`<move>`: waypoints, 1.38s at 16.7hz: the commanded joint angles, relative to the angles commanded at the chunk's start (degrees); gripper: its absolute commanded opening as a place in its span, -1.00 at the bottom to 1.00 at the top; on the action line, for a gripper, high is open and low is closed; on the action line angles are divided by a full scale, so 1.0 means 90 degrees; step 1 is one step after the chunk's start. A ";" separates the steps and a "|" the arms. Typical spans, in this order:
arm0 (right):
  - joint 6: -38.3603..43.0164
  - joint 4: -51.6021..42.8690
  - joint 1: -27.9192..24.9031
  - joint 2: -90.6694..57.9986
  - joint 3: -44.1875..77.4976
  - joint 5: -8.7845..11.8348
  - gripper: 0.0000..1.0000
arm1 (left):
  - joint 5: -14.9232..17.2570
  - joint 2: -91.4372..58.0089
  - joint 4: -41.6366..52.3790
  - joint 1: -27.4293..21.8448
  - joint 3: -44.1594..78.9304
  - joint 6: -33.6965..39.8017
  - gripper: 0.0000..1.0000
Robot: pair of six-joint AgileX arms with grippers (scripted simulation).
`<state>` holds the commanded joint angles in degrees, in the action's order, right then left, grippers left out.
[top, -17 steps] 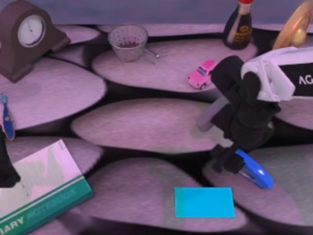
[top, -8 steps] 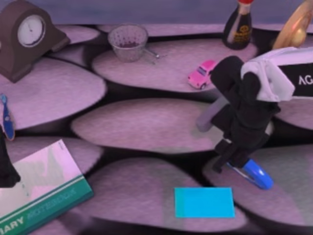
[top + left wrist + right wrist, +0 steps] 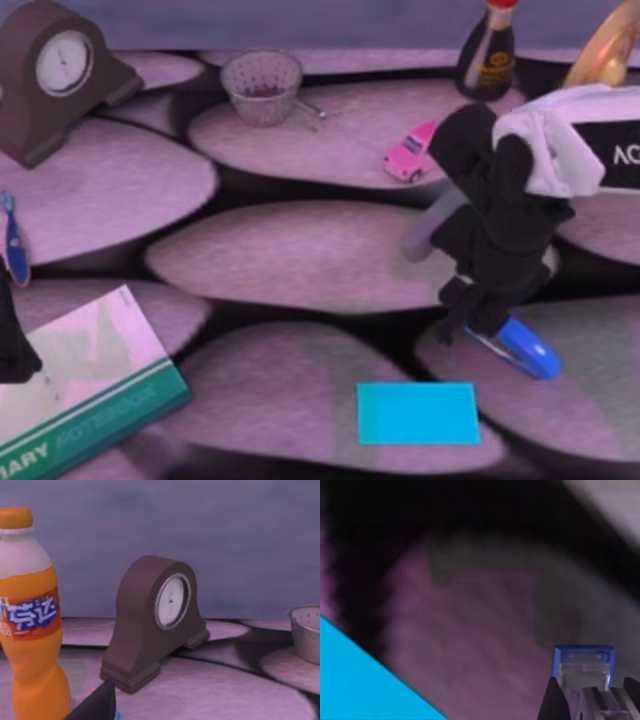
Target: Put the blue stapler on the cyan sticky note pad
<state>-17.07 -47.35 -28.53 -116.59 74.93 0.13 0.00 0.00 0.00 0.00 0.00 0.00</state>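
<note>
The blue stapler [image 3: 525,352] lies on the table at the right, just up and right of the flat cyan sticky note pad [image 3: 418,413]. My right gripper [image 3: 482,322] is down over the stapler's left end and hides that end in the top view. In the right wrist view the gripper [image 3: 591,692] is closed on the stapler. Its dark fingers [image 3: 552,700] stand on either side of the stapler [image 3: 583,666]. A corner of the pad [image 3: 360,680] shows off to one side. My left gripper [image 3: 10,345] is parked at the table's left edge.
A green-and-white notebook [image 3: 85,395] lies front left, a thin blue tool [image 3: 12,240] at the left edge. A brown clock [image 3: 55,75], a metal strainer [image 3: 262,87], a pink toy car [image 3: 412,152] and a sauce bottle [image 3: 487,50] stand at the back. An orange drink bottle [image 3: 30,620] is near the left wrist.
My right gripper has come down over the stapler's left end and shifted slightly right. The stapler has shifted slightly with the gripper; the pad has stayed in place. The left arm has not moved.
</note>
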 joint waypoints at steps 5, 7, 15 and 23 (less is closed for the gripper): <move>-0.0017 -0.1462 -0.0023 0.0479 0.0838 0.0004 -1.00 | 0.0000 0.0000 0.0000 0.0000 0.0000 0.0000 1.00; -0.0029 -0.1893 -0.0034 0.0673 0.1120 0.0004 -1.00 | 0.0000 0.0000 0.0000 0.0000 0.0000 0.0000 1.00; 0.0164 -0.1981 -0.0041 0.0780 0.1251 -0.0031 -1.00 | 0.0000 0.0000 0.0000 0.0000 0.0000 0.0000 1.00; 0.3591 -0.1428 -0.0353 0.1062 0.1462 -0.0465 -1.00 | 0.0000 0.0000 0.0000 0.0000 0.0000 0.0000 1.00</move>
<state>15.24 -60.20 -31.70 -107.03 88.09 -4.05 0.00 0.00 0.00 0.00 0.00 0.00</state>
